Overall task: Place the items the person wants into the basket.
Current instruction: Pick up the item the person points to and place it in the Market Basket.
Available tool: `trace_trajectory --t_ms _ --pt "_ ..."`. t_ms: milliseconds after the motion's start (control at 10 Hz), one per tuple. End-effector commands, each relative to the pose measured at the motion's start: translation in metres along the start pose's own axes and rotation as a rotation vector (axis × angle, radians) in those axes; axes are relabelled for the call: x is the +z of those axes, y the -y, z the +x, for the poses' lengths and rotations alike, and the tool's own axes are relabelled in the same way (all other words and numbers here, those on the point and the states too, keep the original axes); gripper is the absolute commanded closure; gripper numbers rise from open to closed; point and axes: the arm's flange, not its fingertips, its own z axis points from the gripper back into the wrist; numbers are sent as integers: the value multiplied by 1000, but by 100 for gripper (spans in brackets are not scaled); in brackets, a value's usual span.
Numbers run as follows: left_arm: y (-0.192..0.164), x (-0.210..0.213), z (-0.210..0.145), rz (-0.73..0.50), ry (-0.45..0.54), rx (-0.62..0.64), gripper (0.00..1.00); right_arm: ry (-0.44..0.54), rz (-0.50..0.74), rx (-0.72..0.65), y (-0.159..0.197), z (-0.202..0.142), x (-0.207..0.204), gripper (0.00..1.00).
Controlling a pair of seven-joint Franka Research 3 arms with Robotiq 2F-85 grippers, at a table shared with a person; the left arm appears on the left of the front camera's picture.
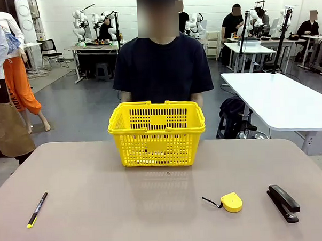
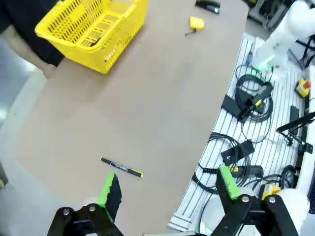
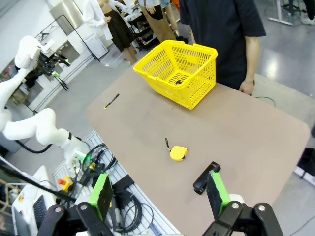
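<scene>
Left wrist view has the left gripper [image 2: 169,189] holding its jaws wide near the thin black pen [image 2: 121,167], which lies well apart from the basket [image 2: 118,42], likely readying a pick; the right gripper [image 3: 158,194] is equally wide and empty.

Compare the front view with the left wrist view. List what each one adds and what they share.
The front view adds a white table off to the right and workbenches in the room behind.

The left wrist view adds the left gripper, open, hanging above the table edge near the pen, and cables on the slotted plate beside the table.

Both share the yellow basket, the pen, the tape measure, the stapler, the tan table and the person behind the basket.
</scene>
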Motion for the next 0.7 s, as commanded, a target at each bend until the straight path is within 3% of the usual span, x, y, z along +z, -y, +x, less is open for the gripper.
trace_trajectory --t_ms 0,200,600 --pt "-32 16 -20 -34 122 88 0 18 20 19 -1 3 1 0" --pt "-51 32 -41 -33 209 145 0 18 20 19 -1 3 1 0" --pt "-60 54 -66 -3 337 137 0 18 20 19 -1 3 1 0"
